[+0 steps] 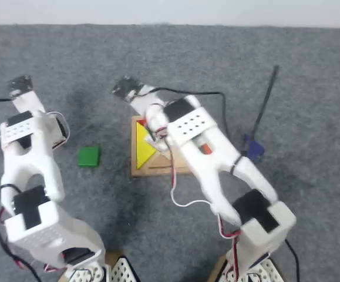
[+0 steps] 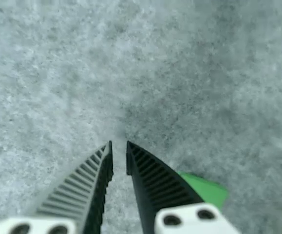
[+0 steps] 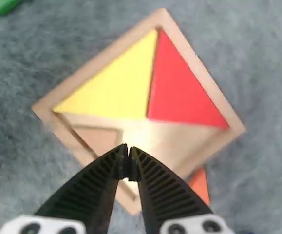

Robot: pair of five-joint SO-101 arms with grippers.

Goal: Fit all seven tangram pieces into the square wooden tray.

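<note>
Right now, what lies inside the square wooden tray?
A yellow triangle and a red triangle lie side by side in the tray, with a brownish triangle nearby. The right arm's jaws hide one corner.

Grey carpet (image 1: 310, 53), black rod (image 1: 267, 98)

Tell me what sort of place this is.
Probably an indoor robot test bench: a white left arm and right arm side by side on a grey carpet-like surface, a wooden puzzle tray, a pale wall behind.
</note>
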